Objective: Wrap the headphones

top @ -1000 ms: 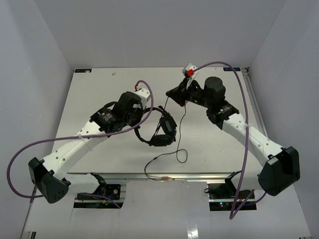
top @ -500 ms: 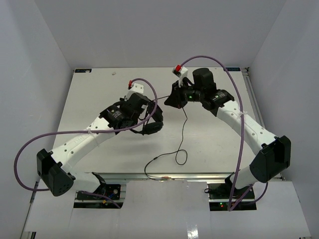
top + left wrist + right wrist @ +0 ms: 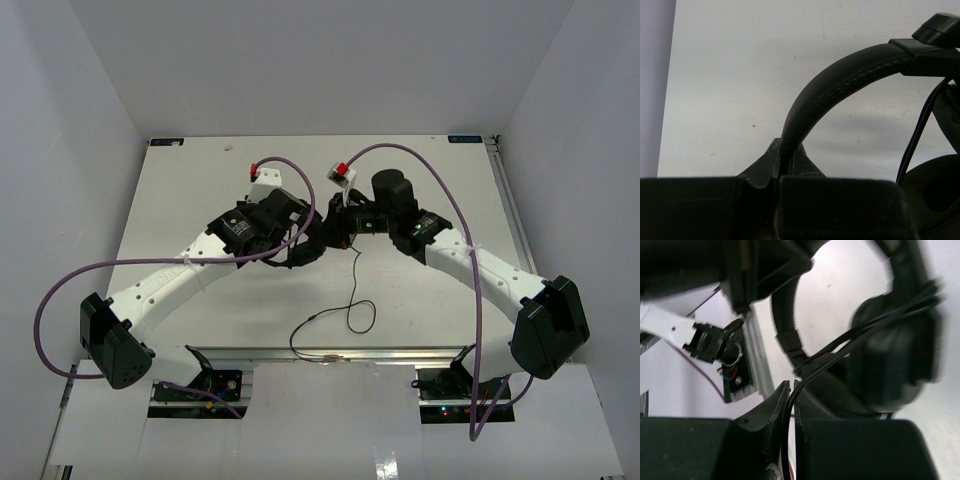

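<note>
Left end effector (image 3: 785,159) clamped on headphones (image 3: 306,252) headband (image 3: 840,75), right end effector (image 3: 791,392) at their 3 o'clock pinching thin cable (image 3: 840,357), slack looping on tabletop (image 3: 200,190) toward 5 o'clock

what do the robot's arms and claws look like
Both the left arm and right arm have white shells with black joints and bulky black shoulders. A thick purple cable loops along each, ending by a small red tag on a white block. The left claw and right claw are black and wedge-shaped.
</note>
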Robot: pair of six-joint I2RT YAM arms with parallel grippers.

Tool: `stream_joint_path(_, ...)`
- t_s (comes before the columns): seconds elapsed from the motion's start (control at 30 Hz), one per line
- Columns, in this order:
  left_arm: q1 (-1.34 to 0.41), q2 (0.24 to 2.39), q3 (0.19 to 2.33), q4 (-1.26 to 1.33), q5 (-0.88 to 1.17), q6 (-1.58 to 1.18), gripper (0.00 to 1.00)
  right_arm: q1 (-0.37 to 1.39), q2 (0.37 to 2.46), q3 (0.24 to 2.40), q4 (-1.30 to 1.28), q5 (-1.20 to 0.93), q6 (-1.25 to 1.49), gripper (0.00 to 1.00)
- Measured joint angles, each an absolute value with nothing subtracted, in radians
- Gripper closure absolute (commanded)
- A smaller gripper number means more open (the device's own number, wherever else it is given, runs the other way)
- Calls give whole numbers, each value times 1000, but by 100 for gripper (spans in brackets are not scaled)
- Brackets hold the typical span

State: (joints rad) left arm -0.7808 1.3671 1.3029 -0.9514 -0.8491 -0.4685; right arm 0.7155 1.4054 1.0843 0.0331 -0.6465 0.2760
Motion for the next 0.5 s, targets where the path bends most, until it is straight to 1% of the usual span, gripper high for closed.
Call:
stream_joint_path(0.23, -769, 1313, 1302, -934, -819, -543, 100, 805, 1346, 872, 281, -673, 338, 82)
stream_joint_path(0.5, -768, 1158, 1261, -876, -779, -624, 100, 878, 1325, 739, 486, -632, 358, 79)
